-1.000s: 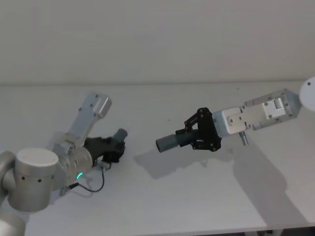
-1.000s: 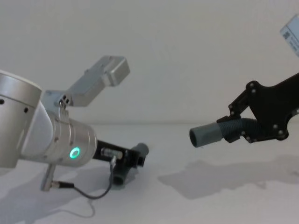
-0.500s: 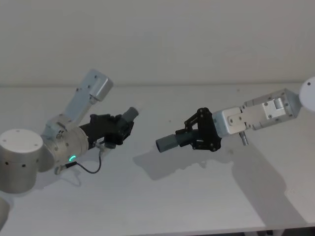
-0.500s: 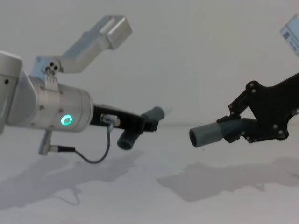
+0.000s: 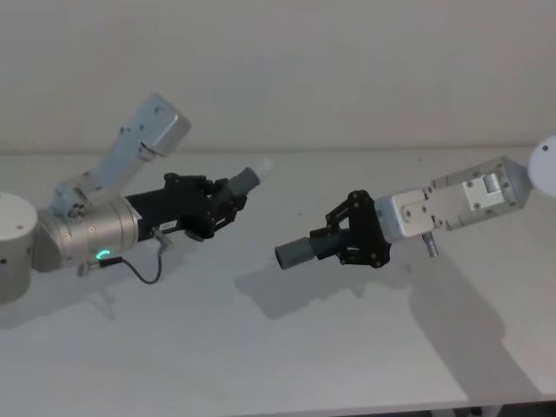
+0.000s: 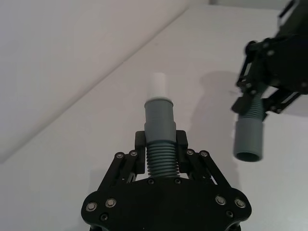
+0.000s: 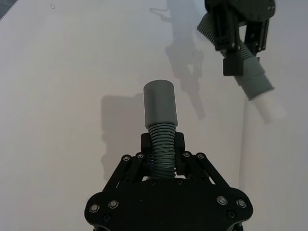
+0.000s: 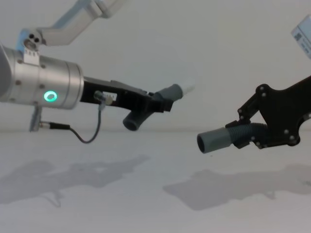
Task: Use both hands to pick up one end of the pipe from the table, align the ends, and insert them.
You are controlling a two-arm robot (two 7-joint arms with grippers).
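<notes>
1. The left gripper hung in the air over the left part of the table. Its fingers were clamped on the ribbed middle of the white-tipped pipe piece.
2. That piece was clear of the table. Its white tip pointed up and away toward the far wall, slanting to the right. In the chest view its other grey end hung down below the fingers.
3. The right gripper was held in the air right of centre. Its fingers were closed tight on the ribbed section of the collared pipe piece.
4. The collar mouth was open and faced left, tilted slightly down. The piece's shadow lay on the table beneath it.
5. The two ends were apart with an open gap between them. In the chest view the white tip sat higher than the collar mouth and to its left. The two pieces were not in line, and each pointed past the other.
6. A green ring light glowed on the silver wrist behind the left gripper.
</notes>
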